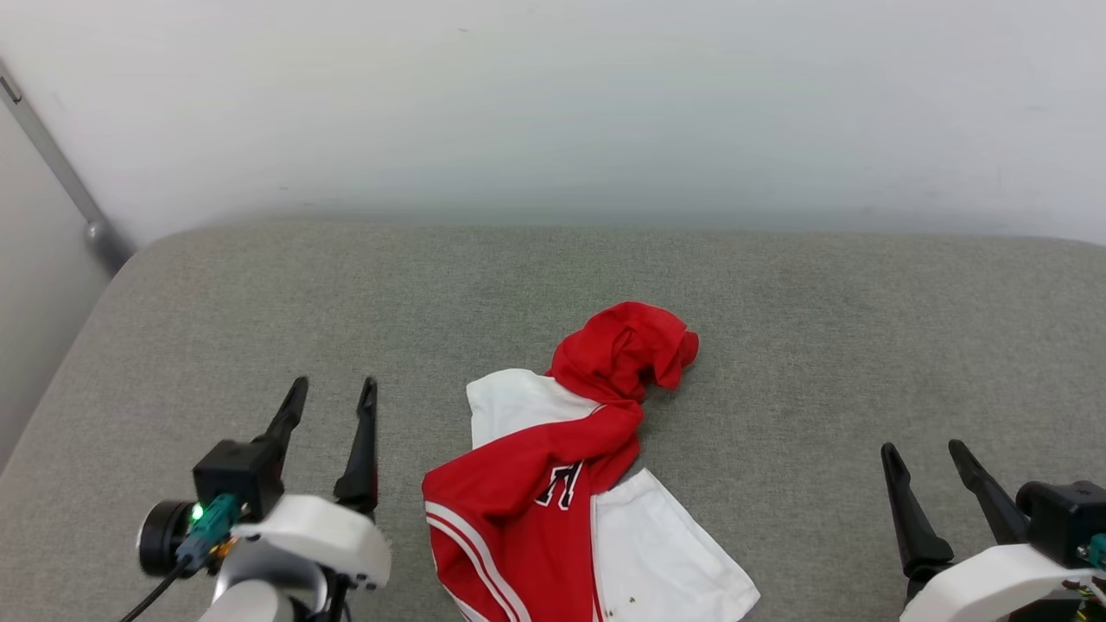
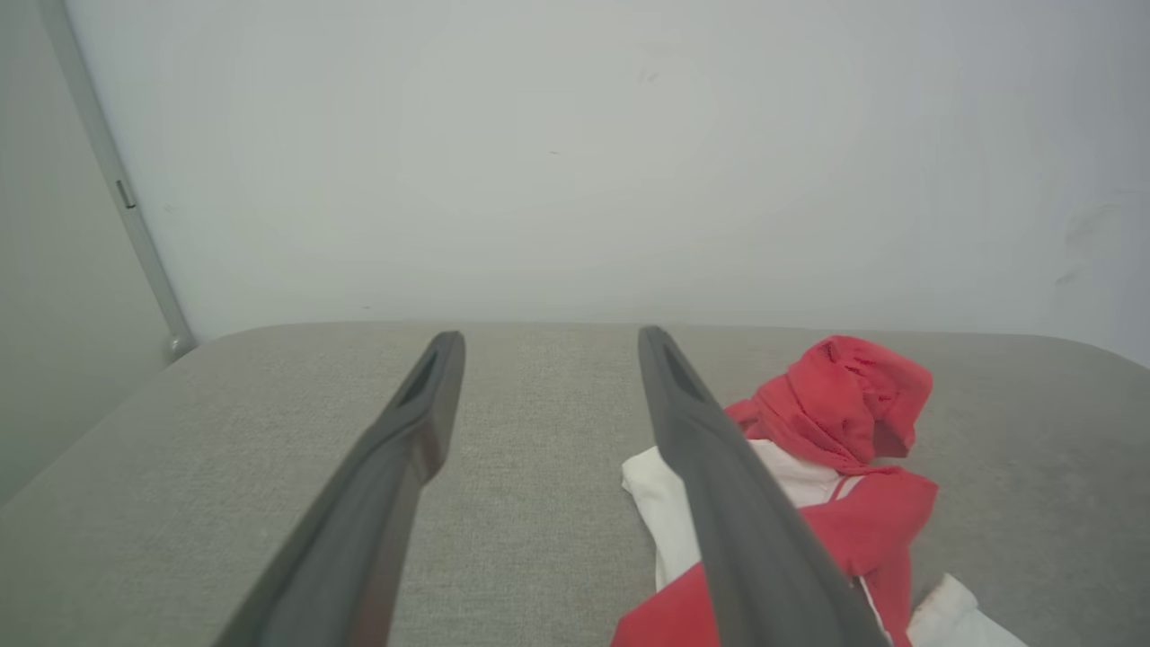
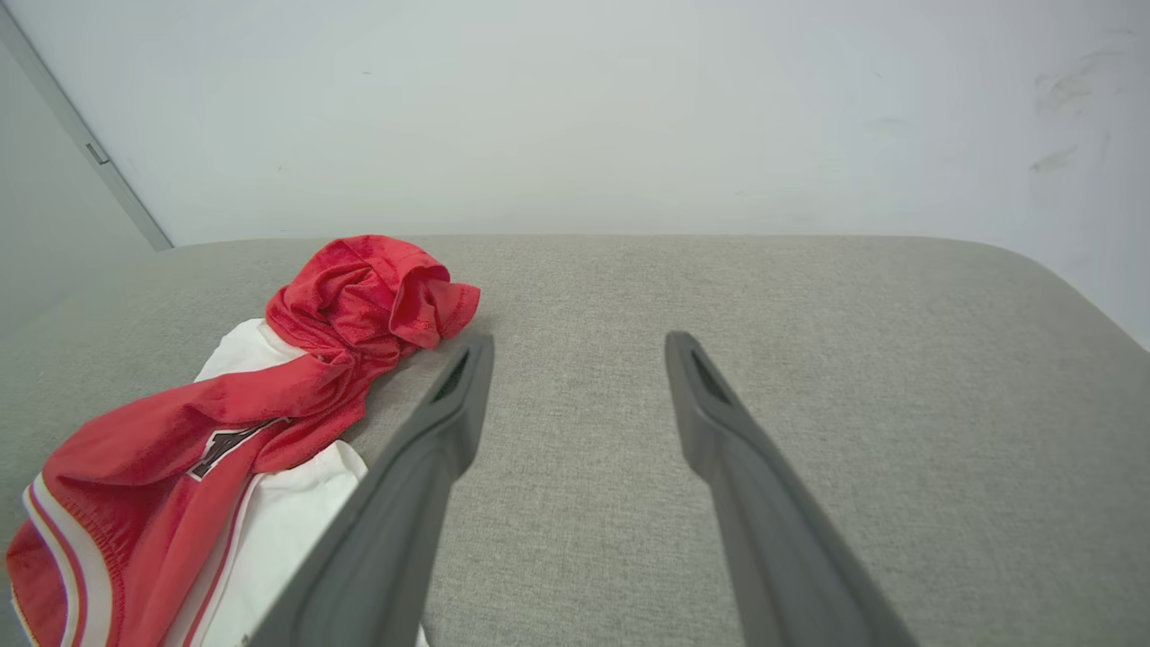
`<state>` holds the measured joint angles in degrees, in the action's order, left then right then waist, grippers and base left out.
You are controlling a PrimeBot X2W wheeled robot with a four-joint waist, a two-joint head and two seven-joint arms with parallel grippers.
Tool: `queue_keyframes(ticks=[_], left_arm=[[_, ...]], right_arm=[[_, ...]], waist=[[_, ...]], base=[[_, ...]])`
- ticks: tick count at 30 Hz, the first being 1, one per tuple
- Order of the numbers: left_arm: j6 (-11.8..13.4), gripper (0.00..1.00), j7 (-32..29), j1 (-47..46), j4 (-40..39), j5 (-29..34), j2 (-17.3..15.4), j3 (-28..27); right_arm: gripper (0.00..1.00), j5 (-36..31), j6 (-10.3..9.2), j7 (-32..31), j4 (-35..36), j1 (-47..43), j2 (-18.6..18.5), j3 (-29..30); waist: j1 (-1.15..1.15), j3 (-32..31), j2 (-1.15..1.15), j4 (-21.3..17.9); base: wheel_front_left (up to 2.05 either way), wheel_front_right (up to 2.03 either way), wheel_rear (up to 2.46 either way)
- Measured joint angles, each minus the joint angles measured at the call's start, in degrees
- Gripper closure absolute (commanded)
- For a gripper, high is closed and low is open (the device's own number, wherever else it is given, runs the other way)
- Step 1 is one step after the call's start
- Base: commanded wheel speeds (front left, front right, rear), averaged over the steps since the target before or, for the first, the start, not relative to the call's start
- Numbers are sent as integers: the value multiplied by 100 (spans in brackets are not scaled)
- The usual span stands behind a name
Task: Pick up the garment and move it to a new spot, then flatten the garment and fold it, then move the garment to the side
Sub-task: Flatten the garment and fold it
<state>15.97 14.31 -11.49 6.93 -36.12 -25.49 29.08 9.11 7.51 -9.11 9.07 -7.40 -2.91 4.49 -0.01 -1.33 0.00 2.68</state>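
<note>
The red short-sleeved jersey shirt with white sleeves and striped trim point(image 1: 518, 510) lies bunched and twisted on the grey fabric-covered cushion point(image 1: 864, 328). It sits just to the right of the left gripper point(image 1: 335, 382) and well to the left of the right gripper point(image 1: 923, 447), touching neither. Both grippers are empty, their dark fingers spread wide. No flattening shows: one end is rolled into a red knot (the part farthest from both grippers). Whether this is its new spot cannot be told. Flattening, folding and moving aside all appear to be left.
</note>
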Motion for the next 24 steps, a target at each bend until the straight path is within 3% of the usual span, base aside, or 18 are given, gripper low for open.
queue_keyframes(ticks=[4,9,15,20,24], left_arm=[[224,0,7,514,-434,-9,-237,-126],[322,0,-12,705,-721,10,-327,-123],[270,0,-60,685,-893,32,-316,-24],[162,0,-40,510,-932,71,-232,14],[94,0,2,380,-903,135,-104,30]], right_arm=[[0,-10,0,-57,-18,-41,0,-8],[0,-10,0,-285,-78,-90,0,-41],[0,59,0,-1830,-437,-96,-88,-321],[0,474,0,-2991,-467,36,-480,-803],[0,667,0,-3533,-606,221,-699,-1129]], waist=[[0,-36,0,34],[0,-49,0,85],[1,38,0,281],[1,295,0,461],[1,547,0,659]], base=[[0,0,0],[0,0,0],[0,0,0],[0,0,0],[0,0,0]])
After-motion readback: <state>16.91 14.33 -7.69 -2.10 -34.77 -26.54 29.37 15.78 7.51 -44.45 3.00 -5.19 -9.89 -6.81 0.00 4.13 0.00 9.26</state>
